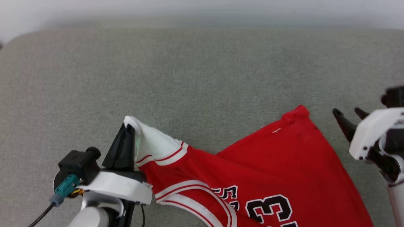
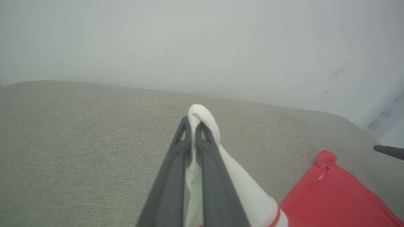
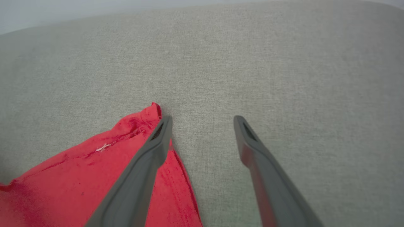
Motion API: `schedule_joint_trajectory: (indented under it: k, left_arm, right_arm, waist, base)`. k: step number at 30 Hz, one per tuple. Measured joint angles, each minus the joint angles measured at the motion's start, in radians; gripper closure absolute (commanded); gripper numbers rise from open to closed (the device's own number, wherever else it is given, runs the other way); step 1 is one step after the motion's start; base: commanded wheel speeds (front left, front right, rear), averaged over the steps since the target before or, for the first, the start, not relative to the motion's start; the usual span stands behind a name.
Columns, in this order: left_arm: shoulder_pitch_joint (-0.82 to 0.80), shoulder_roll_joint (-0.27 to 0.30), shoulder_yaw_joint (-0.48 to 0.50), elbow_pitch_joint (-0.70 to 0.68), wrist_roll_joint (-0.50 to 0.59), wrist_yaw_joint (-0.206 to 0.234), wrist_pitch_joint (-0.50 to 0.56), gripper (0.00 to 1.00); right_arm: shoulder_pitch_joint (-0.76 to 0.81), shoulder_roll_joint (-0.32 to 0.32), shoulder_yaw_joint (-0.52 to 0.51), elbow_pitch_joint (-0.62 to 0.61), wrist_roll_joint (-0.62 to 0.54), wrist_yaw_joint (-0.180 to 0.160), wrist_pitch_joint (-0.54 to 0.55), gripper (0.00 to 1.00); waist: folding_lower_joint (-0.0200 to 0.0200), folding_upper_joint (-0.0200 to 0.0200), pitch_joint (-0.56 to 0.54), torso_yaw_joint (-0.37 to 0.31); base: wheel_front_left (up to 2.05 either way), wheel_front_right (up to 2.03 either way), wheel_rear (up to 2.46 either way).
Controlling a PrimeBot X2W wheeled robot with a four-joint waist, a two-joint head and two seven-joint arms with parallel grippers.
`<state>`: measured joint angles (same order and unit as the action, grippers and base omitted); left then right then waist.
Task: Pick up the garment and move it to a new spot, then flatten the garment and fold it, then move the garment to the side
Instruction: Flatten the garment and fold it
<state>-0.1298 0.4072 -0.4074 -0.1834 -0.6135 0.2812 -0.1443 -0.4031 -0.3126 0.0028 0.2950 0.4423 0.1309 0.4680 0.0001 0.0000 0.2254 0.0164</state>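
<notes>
The garment (image 1: 268, 167) is a red jersey with white striped sleeves and a black "23" print, spread over the grey cushion from lower middle to lower right. My left gripper (image 1: 127, 127) is shut on its white sleeve (image 2: 202, 119), lifting that end off the surface. In the left wrist view the sleeve is pinched between the two dark fingers. My right gripper (image 1: 347, 114) stands open just right of the red corner (image 3: 148, 118), with nothing between its fingers. The right wrist view has the gripper (image 3: 202, 121) over bare cushion, its left finger (image 3: 157, 138) beside the hem.
The grey fabric cushion (image 1: 189, 69) stretches wide beyond the garment, with a pale wall (image 2: 202, 41) behind its far edge. A cable and teal connector (image 1: 64, 187) hang at my left wrist.
</notes>
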Motion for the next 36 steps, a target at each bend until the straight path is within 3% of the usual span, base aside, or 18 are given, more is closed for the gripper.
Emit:
schedule_joint_trajectory:
  k: [6, 15, 16, 17, 18, 22, 25, 30, 36]
  left_arm:
    - [-0.079, -0.026, -0.026, 0.018, 0.035, -0.022, -0.033, 1.0]
    - [-0.126, -0.065, -0.069, 0.063, 0.053, -0.059, -0.062, 1.0]
    - [-0.128, -0.067, -0.07, 0.071, 0.05, -0.062, -0.062, 1.0]
    - [-0.131, -0.068, -0.071, 0.079, 0.046, -0.065, -0.063, 1.0]
    - [-0.133, -0.069, -0.071, 0.085, 0.046, -0.068, -0.065, 1.0]
    - [-0.134, -0.069, -0.064, 0.114, 0.035, -0.07, -0.072, 1.0]
    - [-0.134, -0.067, -0.043, 0.132, 0.018, -0.076, -0.079, 1.0]
    - [-0.141, -0.057, 0.002, 0.163, -0.002, -0.079, -0.09, 1.0]
    - [-0.202, -0.048, 0.045, 0.19, -0.033, -0.1, -0.095, 1.0]
  right_arm:
    - [-0.145, -0.046, 0.173, 0.089, 0.044, 0.0, 0.229, 0.0]
    - [-0.271, -0.066, 0.286, 0.214, 0.104, 0.0, 0.321, 0.0]
    - [-0.281, -0.066, 0.295, 0.226, 0.11, -0.001, 0.336, 0.31]
    - [-0.289, -0.066, 0.302, 0.235, 0.115, -0.002, 0.345, 0.71]
    - [-0.293, -0.065, 0.309, 0.243, 0.122, -0.002, 0.348, 1.0]
    - [-0.29, -0.057, 0.334, 0.262, 0.138, -0.002, 0.299, 1.0]
    - [-0.276, -0.05, 0.328, 0.264, 0.128, 0.0, 0.189, 1.0]
    - [-0.268, -0.032, 0.257, 0.244, 0.1, 0.0, -0.013, 1.0]
    - [-0.229, 0.002, 0.192, 0.211, 0.064, 0.0, -0.146, 1.0]
  waist:
    - [0.0001, 0.0001, 0.084, 0.038]
    - [0.0, 0.0001, 0.144, 0.083]
    - [0.0, 0.0001, 0.143, 0.084]
    - [0.0, 0.0, 0.141, 0.084]
    - [0.0, 0.0, 0.138, 0.083]
    - [0.0001, 0.0, 0.114, 0.077]
    - [0.0001, 0.0, 0.081, 0.069]
    - [0.0, 0.0, 0.009, 0.05]
    - [-0.0001, 0.0, -0.079, 0.014]
  base:
    - [0.0, 0.0, 0.0]
    - [0.0, 0.0, 0.0]
    - [0.0, 0.0, 0.0]
    - [0.0, 0.0, 0.0]
    - [0.0, 0.0, 0.0]
    - [0.0, 0.0, 0.0]
    - [0.0, 0.0, 0.0]
    - [0.0, 0.0, 0.0]
    - [0.0, 0.0, 0.0]
